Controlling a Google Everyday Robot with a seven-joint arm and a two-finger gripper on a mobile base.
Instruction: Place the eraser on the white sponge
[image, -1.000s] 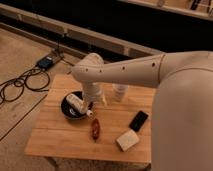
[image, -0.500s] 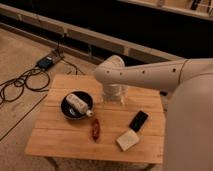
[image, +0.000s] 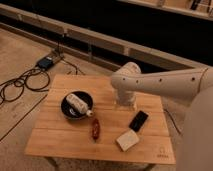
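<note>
- The gripper (image: 125, 101) hangs low over the middle of the wooden table (image: 60, 145), at the tip of the white arm (part open).
- The eraser (image: 138, 120) lies flat nearby, apart from the gripper.
- The white sponge (image: 128, 140) sits just beside the eraser, towards the front edge.

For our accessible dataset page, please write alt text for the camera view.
A white robot arm reaches over a wooden table, its pincer low behind a black eraser, which lies beside a white sponge. Left of them are a reddish-brown object and a black bowl.
</note>
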